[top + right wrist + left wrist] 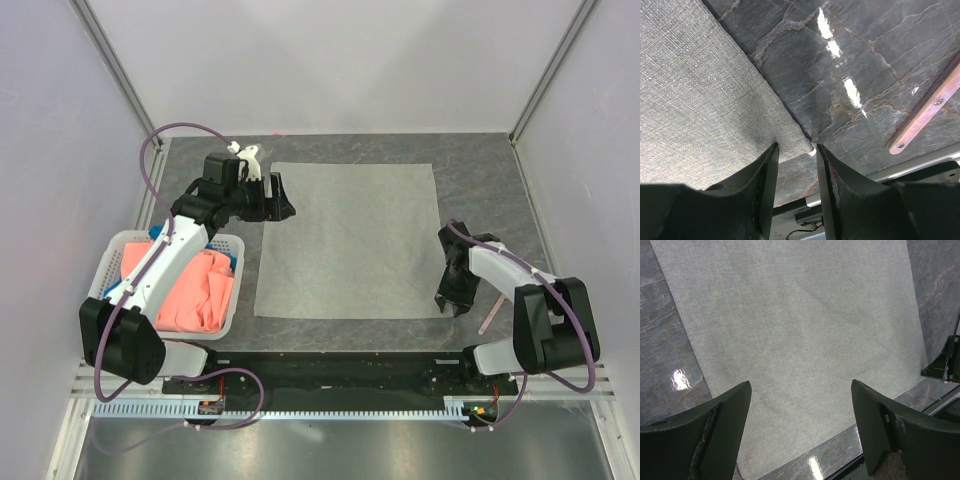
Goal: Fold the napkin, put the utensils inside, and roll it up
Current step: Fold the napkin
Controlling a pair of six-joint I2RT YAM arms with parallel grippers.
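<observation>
The light grey napkin (345, 240) lies flat and unfolded on the dark marble table, and also fills the left wrist view (790, 315). My left gripper (280, 205) is open and empty (801, 385), above the napkin's left edge near its far corner. My right gripper (452, 303) is down at the napkin's near right corner (700, 100). Its jaws stand narrowly open (797, 146) and straddle that corner, one finger on the cloth. The pinkish-brown utensil (490, 318) lies on the table just right of the right gripper (925, 112).
A white basket (110, 262) at the left holds a coral-orange cloth (195, 290) and a blue cloth (158, 232). White walls surround the table. The arms' black base rail (330, 370) runs along the near edge.
</observation>
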